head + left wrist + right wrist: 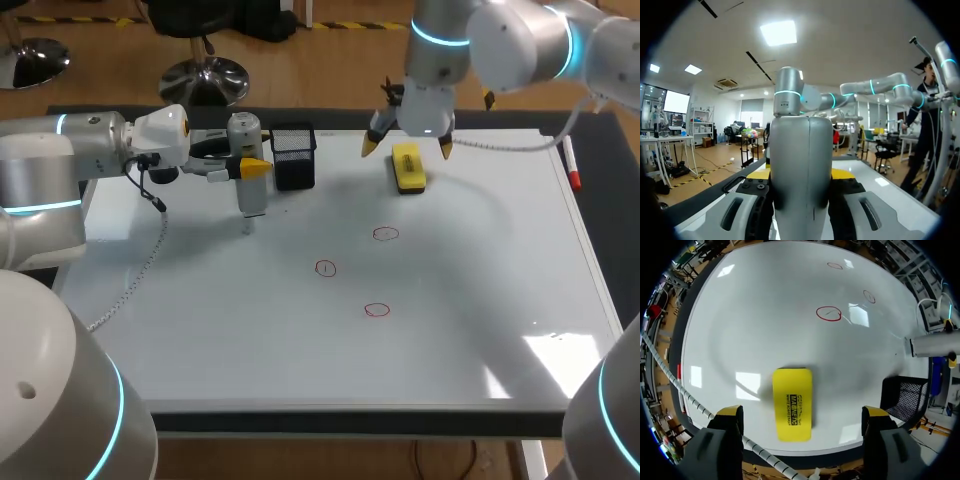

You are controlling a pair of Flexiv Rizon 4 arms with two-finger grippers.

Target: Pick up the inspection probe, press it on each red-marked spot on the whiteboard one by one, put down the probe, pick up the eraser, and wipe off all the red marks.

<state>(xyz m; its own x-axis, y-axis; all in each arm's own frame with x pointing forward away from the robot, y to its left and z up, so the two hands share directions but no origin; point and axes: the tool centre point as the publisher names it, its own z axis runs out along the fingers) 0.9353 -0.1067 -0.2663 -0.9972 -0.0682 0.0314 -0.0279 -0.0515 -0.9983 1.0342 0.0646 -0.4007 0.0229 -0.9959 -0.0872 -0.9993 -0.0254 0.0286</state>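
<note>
My left gripper [252,168] is shut on the silver inspection probe [246,165], which hangs upright with its tip just above the whiteboard [460,330], left of the marks. In the left wrist view the probe [800,170] fills the gap between the fingers [842,173]. Three red circles [386,234] [325,268] [376,310] lie mid-board. The yellow eraser [408,167] lies flat at the far side. My right gripper [408,147] hovers open above it. Seen from the right wrist, the eraser [792,403] rests under the open gripper [802,414], untouched, with the red circles [828,313] ahead.
A black mesh holder [293,155] stands at the board's far edge, between the probe and the eraser. A red marker [572,165] lies along the right border. A white coiled cable [140,270] trails from my left arm across the board's left side.
</note>
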